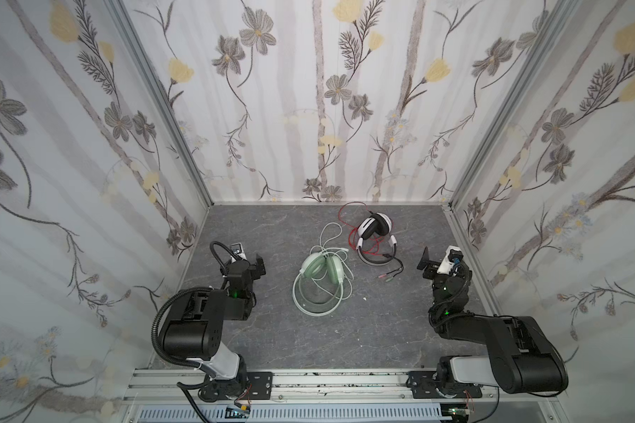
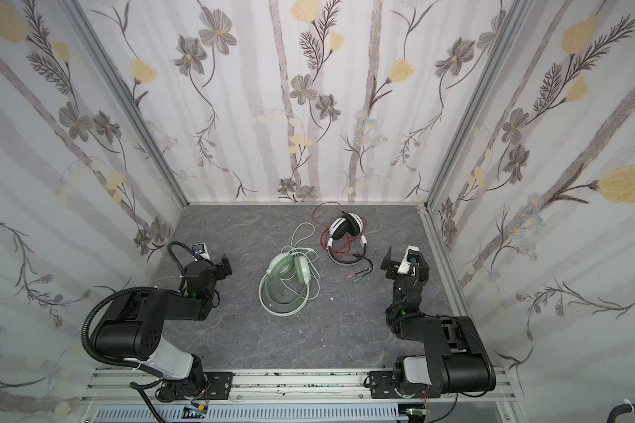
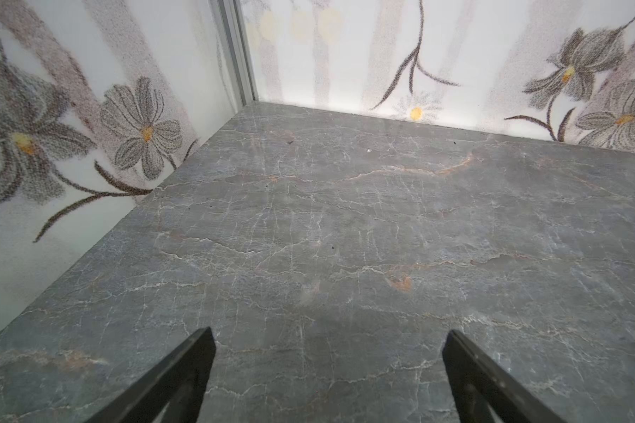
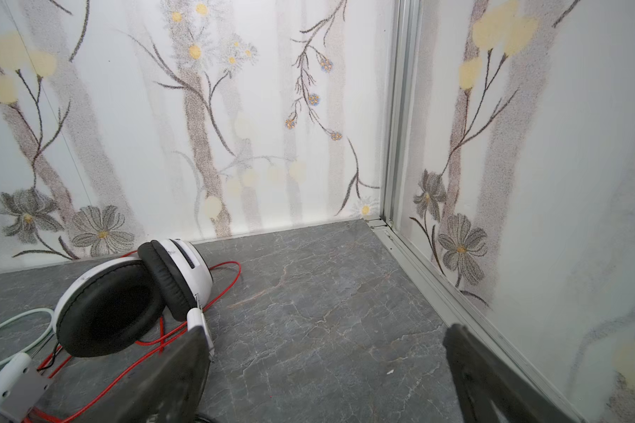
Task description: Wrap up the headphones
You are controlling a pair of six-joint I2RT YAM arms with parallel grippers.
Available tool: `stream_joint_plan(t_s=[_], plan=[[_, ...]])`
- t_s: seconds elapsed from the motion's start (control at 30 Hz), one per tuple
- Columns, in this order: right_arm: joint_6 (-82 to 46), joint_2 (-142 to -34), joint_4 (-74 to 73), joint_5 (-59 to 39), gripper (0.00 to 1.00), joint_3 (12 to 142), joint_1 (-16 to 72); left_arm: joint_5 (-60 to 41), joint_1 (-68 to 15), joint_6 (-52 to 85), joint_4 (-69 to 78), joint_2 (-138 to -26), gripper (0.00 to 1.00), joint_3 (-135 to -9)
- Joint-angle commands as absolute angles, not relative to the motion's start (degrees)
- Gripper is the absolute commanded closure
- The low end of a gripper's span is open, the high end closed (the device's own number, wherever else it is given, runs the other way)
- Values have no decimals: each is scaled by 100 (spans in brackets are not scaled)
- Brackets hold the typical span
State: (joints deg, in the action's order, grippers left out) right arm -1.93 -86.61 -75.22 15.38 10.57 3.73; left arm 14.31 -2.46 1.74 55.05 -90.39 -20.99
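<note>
The mint-green headphones (image 1: 321, 273) (image 2: 289, 273) lie mid-table on the grey marble top, their pale green-white cord (image 1: 330, 234) looped loosely around and behind them. The white-and-black headphones (image 1: 373, 227) (image 2: 345, 227) (image 4: 125, 293) lie further back to the right. Their thin red cord (image 1: 349, 216) (image 4: 224, 285) is tangled beside them, and the pink and green plugs (image 1: 387, 275) lie toward the front. My left gripper (image 1: 259, 265) (image 3: 329, 337) is open over bare table, left of the green headset. My right gripper (image 1: 428, 262) (image 4: 329, 333) is open and empty, right of the white headset.
Flower-patterned walls close in the grey tabletop (image 1: 308, 337) on the left, back and right, with aluminium posts (image 4: 400, 110) in the corners. An aluminium rail (image 1: 327, 381) carrying both arm bases runs along the front edge. A small white speck (image 1: 363, 298) lies on the table.
</note>
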Motion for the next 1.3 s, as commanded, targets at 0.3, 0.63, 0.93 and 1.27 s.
stream_joint_plan(t_s=[0.3,0.63,0.93,1.27], plan=[[-183,-8657,-7725,1529,0,1056,389,1411,-241,219,5522,-9020,0,-2110],[-168,-8674,-7681,1535,0,1092,396,1415,-243,220,5529,-9018,0,-2110],[-165,-8648,-7726,1538,0,1046,396,1407,-233,220,5535,-9023,0,-2111],[-105,-8648,-7733,1433,0,1061,420,1408,-235,213,5520,-9020,0,-2116]])
